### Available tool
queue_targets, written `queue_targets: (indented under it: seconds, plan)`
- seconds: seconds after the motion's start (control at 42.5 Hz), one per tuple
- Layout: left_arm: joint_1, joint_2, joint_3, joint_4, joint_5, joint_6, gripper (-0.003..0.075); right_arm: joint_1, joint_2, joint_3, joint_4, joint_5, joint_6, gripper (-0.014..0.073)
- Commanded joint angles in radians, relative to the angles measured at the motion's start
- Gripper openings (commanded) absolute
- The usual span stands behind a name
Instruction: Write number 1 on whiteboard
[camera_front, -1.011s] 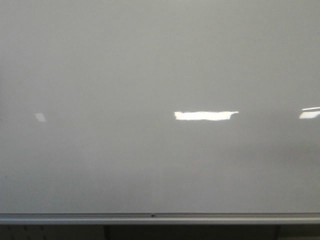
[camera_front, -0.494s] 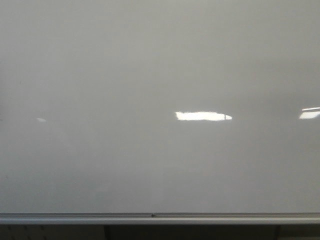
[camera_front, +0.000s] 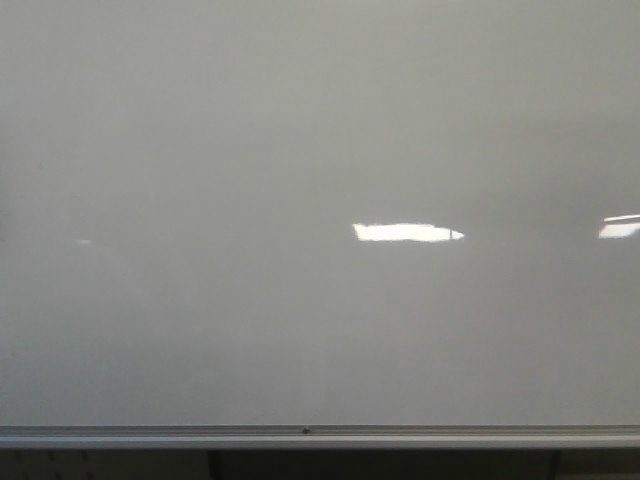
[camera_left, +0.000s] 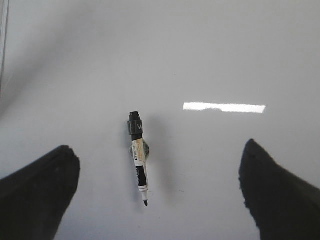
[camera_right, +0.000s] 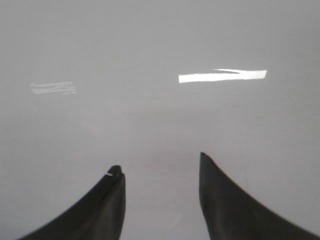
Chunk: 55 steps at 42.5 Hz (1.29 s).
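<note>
The whiteboard (camera_front: 300, 150) fills the front view, pale grey and glossy, with its silver rail (camera_front: 200, 436) along the bottom edge. No black stroke of the number 1 shows on it in any view. In the left wrist view a black-and-white marker (camera_left: 139, 156) hangs uncapped on the board (camera_left: 210, 55), tip down. My left gripper (camera_left: 159, 155) is open wide in front of it, the marker lying between the fingers without touching them. My right gripper (camera_right: 160, 165) is open and empty in front of bare board (camera_right: 150, 40). Neither gripper shows in the front view.
Bright white light reflections lie on the board (camera_front: 405, 232), (camera_front: 620, 226). A dark gap and table frame show below the rail (camera_front: 380, 465). A board edge shows at the corner of the left wrist view (camera_left: 4, 30).
The bright reflection at the middle has shrunk a little at its right end, and the small reflection at the left has faded and dropped. The board itself is unchanged.
</note>
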Motion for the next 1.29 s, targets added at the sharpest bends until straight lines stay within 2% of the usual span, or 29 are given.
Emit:
queue_targets:
  seconds: [0.0, 0.188, 0.541, 0.847, 1.035, 1.27]
  plan:
    - [0.001, 0.020, -0.027, -0.014, -0.077, -0.009, 0.0671, 0.002, 0.016, -0.037, 0.002, -0.073, -0.006, 0.0396]
    - [0.001, 0.142, -0.032, -0.056, -0.091, -0.009, 0.0671, 0.002, 0.016, -0.037, 0.002, -0.073, -0.006, 0.0396]
    - [0.001, 0.608, -0.116, -0.058, -0.245, -0.009, 0.0671, 0.002, 0.016, -0.037, 0.002, -0.073, -0.006, 0.0396]
    - [0.001, 0.988, -0.187, -0.058, -0.507, -0.009, 0.0671, 0.002, 0.016, -0.037, 0.002, -0.073, -0.006, 0.0396]
    - [0.001, 1.141, -0.231, -0.067, -0.618, -0.009, 0.0671, 0.002, 0.016, -0.037, 0.002, -0.073, -0.006, 0.0396]
    - [0.001, 1.267, -0.296, -0.099, -0.656, -0.009, 0.0671, 0.002, 0.016, -0.037, 0.002, -0.073, -0.006, 0.0396]
